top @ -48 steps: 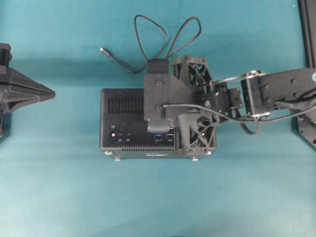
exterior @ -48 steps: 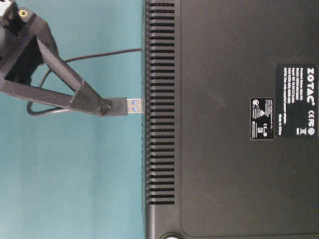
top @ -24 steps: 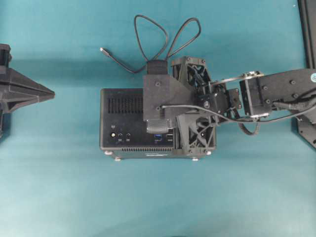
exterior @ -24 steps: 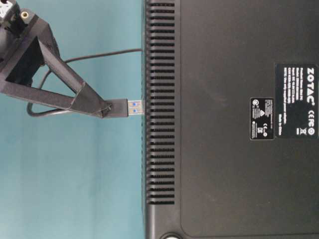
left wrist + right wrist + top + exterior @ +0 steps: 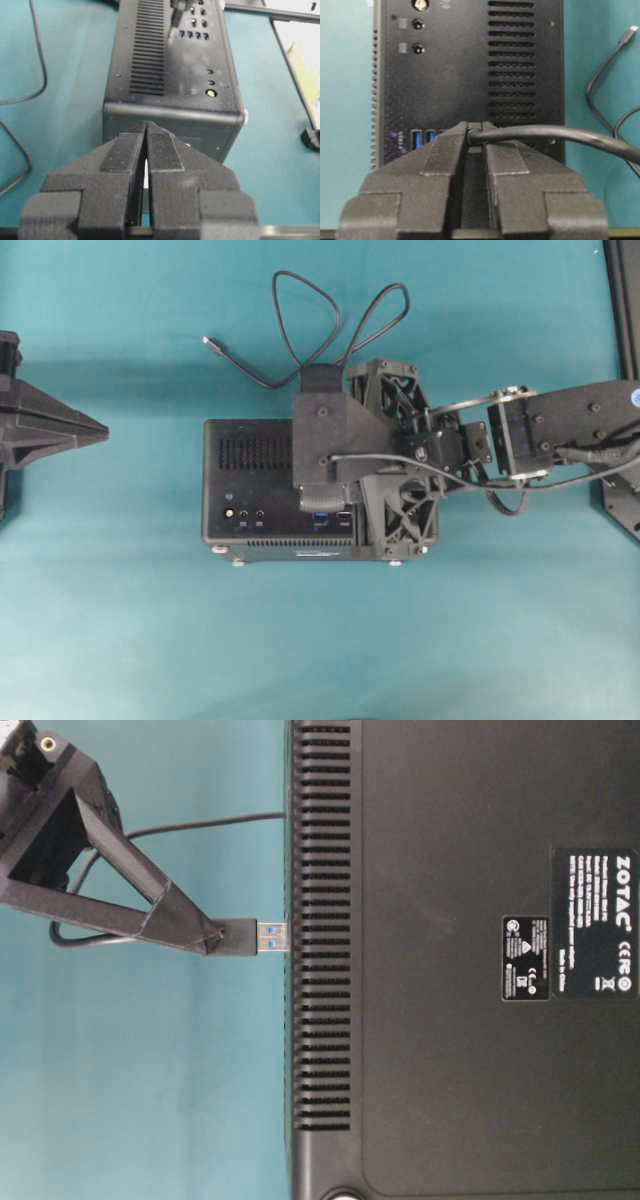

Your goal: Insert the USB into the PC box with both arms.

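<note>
Holding the USB (image 5: 235,936) between its fingertips, the right gripper (image 5: 475,131) hangs over the port face of the PC box (image 5: 250,455), jaws pinched on the black moulded plug body. Table-level view: the plug's metal tip with blue insert sits just at the box's vented edge, roughly perpendicular to that face; can't tell whether it has entered a port. Right wrist view: cable (image 5: 555,134) exits between the jaws and runs off right, and the blue ports (image 5: 422,136) show just left of the jaw tips. PC box lies on the teal table (image 5: 150,640), port face up, silver feet along its lower edge in the overhead view. Cable loops twice on the table beyond the box's top edge, its thin silvery end (image 5: 207,341) lying free to the upper left. Left gripper (image 5: 146,131) is pressed together, holding nothing (tips pointing at the box's end wall, well apart from it in the overhead view).
</note>
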